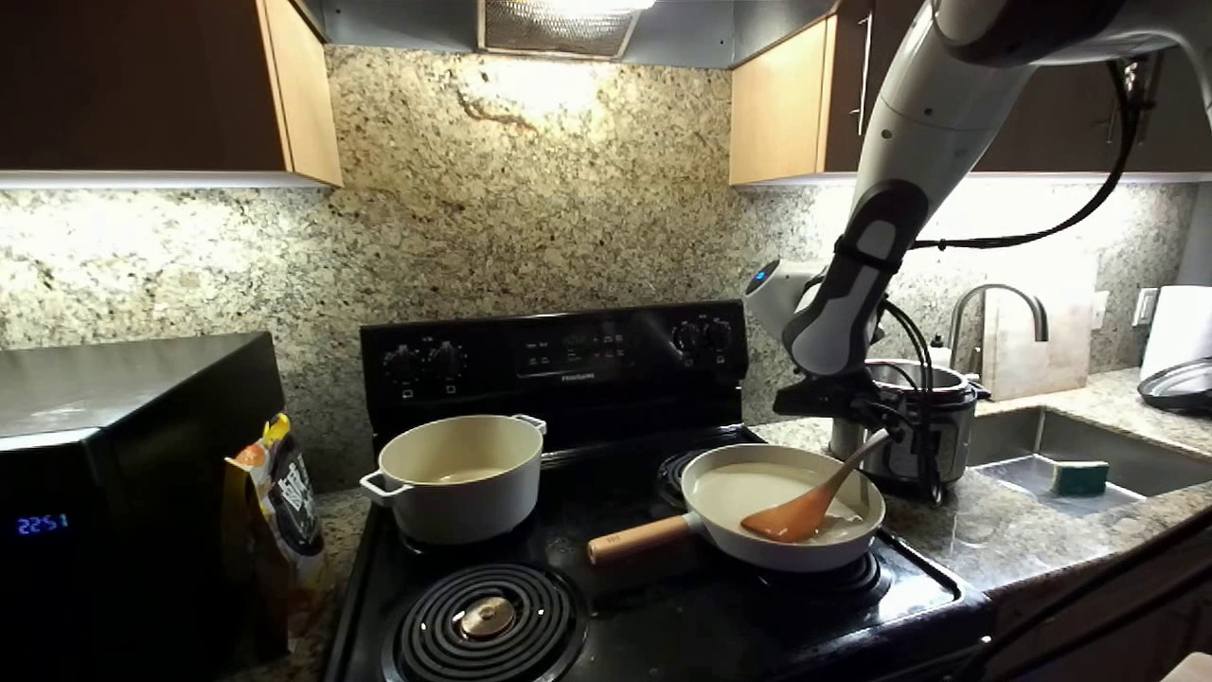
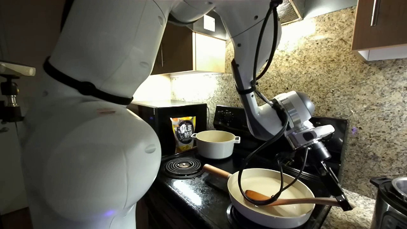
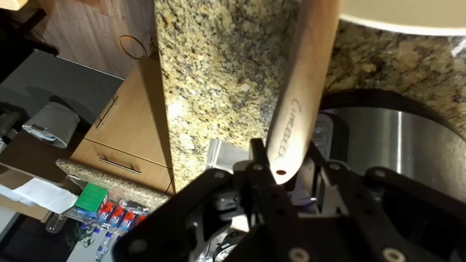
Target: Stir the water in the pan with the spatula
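Wooden spatula (image 1: 816, 500) slants from clamped gripper (image 3: 287, 148) into the pan (image 1: 810, 557).

speckled stone wall (image 1: 530, 227) between dark cabinets (image 1: 133, 85), under a lit hood (image 1: 559, 30).

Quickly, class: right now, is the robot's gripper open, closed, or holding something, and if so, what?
Gripper: closed, holding the wooden spatula near the end of its handle.
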### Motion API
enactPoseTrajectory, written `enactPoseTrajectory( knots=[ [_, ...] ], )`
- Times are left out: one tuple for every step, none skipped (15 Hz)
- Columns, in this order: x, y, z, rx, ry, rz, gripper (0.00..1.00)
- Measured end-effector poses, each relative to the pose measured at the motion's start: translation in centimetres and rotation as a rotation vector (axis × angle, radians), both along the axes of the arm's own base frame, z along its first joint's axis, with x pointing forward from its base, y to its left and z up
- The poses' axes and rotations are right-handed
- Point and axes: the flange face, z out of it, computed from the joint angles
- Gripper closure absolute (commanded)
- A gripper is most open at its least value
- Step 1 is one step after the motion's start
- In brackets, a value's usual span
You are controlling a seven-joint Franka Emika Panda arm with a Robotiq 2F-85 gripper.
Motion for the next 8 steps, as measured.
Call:
enactPoseTrajectory(
  knots=[
    [-0.1, -0.5, 0.3, 0.000, -0.009, -0.009, 0.92],
    [-0.2, -1.0, 0.6, 0.003, -0.019, -0.015, 0.92],
    [-0.2, -1.5, 0.7, 0.008, -0.033, -0.017, 0.92],
    [-0.3, -2.0, 0.8, 0.014, -0.046, -0.018, 0.92],
    [-0.3, -2.4, 0.9, 0.020, -0.057, -0.016, 0.92],
    [-0.2, -2.8, 1.0, 0.025, -0.068, -0.013, 0.92],
    [-0.1, -3.1, 1.2, 0.028, -0.075, -0.010, 0.92],
    [0.0, -3.3, 1.4, 0.029, -0.080, -0.006, 0.92]
  ],
)
